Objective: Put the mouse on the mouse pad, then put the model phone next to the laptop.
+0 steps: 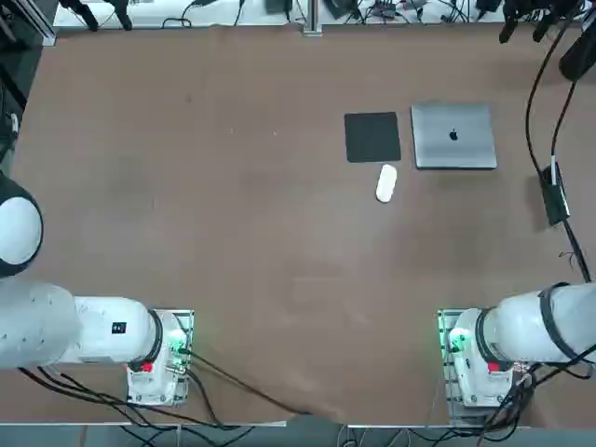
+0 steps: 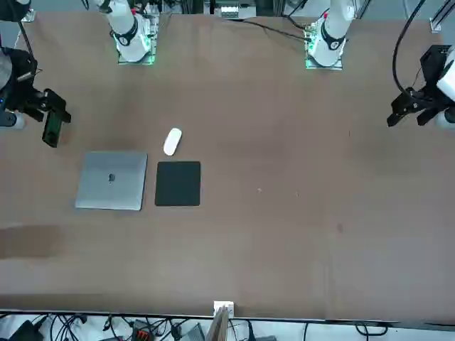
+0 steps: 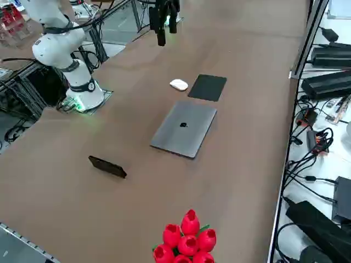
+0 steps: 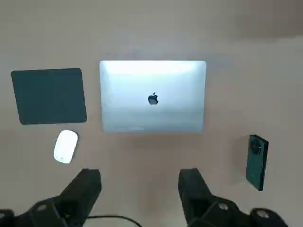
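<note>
The mouse (image 4: 65, 146), lying on the bench (image 4: 142, 28) just beside the pad (image 4: 49, 96), is judged light, hard and slippery, best taken across its narrow sides by the pincer (image 4: 139, 187), which hangs wide and empty above.

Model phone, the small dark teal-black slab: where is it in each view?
Top view: small dark teal-black model phone at the right edge.
Front view: at the left edge.
Right side view: lower left.
Right wrist view: apart from everything else, past the open right gripper.
Shared landmark: silver-grey laptop with apple logo; the phone lies on its side away from the flat black square mouse pad.
</note>
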